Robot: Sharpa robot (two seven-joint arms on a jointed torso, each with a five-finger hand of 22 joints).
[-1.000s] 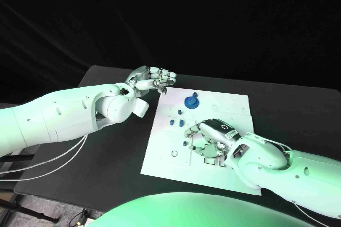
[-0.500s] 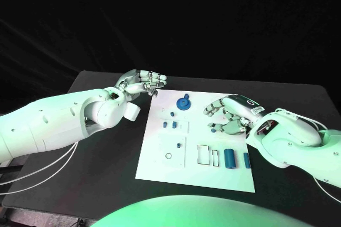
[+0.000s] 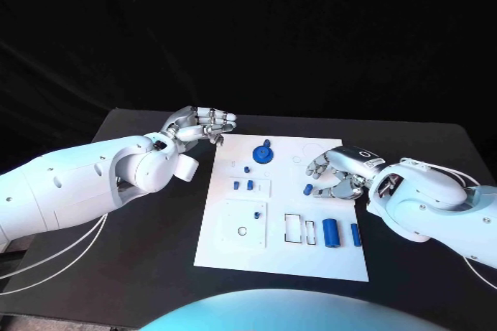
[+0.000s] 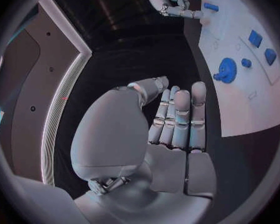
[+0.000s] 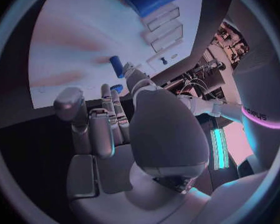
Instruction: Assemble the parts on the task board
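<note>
A: Surface? Noted as black table [image 3: 155, 223], matte, under a dark backdrop [image 3: 311, 51] beyond its far edge.

B: Confirmed. Logged white task board [image 3: 233, 252] lying flat mid-table, long side running away from the robot.

A: Parts on board?

B: Recorded blue gear [image 3: 263, 154] near the far edge, blue cylinder [image 3: 332, 232] lying toward the near right beside rectangular cut-outs, small blue part [image 3: 307, 190] right at the fingertips of the right robot hand [image 3: 333, 176].

A: Held?

B: No: fingers curled down over the board's right side, that part still lying on the board.

A: Left robot hand [image 3: 202, 123]?

B: Seen over bare table just off the board's far left corner, fingers drawn close together and nearly straight, nothing in them
</note>
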